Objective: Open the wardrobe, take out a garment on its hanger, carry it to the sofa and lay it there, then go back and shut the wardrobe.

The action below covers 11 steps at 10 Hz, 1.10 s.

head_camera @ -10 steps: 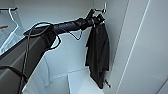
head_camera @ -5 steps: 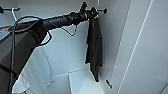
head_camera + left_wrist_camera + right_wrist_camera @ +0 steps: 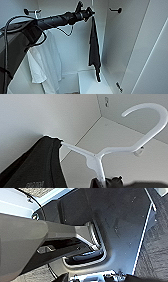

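Inside the open white wardrobe (image 3: 75,50), top centre of the frame, the left gripper (image 3: 86,11) is closed on the hanger (image 3: 100,156). From it the black garment (image 3: 94,50) hangs at centre. A white shirt (image 3: 47,62) hangs lower left, with black pegs (image 3: 116,10) above.

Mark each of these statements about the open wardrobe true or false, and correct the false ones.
1. The black T-shirt hangs from the hanger at the left end effector. True.
2. The hanger's hook sits on a peg. False: in the left wrist view the hook is free in the air.
3. A white shirt hangs inside the wardrobe. True.
4. The black T-shirt is left of the white shirt in the head view. False: it is to the right.
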Motion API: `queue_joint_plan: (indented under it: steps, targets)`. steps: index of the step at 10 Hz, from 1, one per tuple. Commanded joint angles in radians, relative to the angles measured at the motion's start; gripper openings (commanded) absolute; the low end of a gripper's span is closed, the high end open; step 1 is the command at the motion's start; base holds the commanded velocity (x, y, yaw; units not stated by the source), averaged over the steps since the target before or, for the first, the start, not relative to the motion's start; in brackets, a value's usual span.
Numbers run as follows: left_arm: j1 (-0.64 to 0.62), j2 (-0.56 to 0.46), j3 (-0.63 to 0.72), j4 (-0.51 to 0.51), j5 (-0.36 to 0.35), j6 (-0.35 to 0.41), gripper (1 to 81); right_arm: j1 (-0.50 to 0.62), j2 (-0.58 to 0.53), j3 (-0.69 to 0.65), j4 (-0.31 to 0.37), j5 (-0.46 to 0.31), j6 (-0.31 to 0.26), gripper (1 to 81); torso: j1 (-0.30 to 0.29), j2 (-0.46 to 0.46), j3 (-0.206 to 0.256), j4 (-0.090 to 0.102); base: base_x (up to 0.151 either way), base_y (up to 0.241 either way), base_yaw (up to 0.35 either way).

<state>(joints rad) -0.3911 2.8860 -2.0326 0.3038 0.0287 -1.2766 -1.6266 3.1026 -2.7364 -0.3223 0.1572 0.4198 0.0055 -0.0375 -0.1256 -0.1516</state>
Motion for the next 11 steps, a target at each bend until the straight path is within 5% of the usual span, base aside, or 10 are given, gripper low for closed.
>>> queue_joint_plan:
  steps: [1,8,10,11]
  targets:
    - [-0.196,0.012,0.017,0.047,-0.015,0.022,1.0,0.02,0.014,0.006,-0.007,-0.05,-0.003,81.1,0.0,0.0,0.0,-0.002,0.0,0.0,0.0]
    - [-0.103,-0.056,0.339,0.135,0.065,0.025,1.0,0.026,0.01,0.006,-0.014,-0.033,-0.009,81.1,0.0,0.0,0.0,0.005,0.0,0.0,0.0]
    - [-0.102,-0.057,0.393,0.136,0.074,0.025,1.0,0.027,0.01,0.005,-0.015,-0.028,-0.012,81.1,0.0,0.0,0.0,0.048,0.0,0.0,0.0]
    - [-0.102,-0.059,0.399,0.136,0.077,0.023,1.0,0.03,0.009,0.006,-0.015,-0.028,-0.012,81.1,0.0,0.0,0.0,0.011,0.0,0.0,0.0]
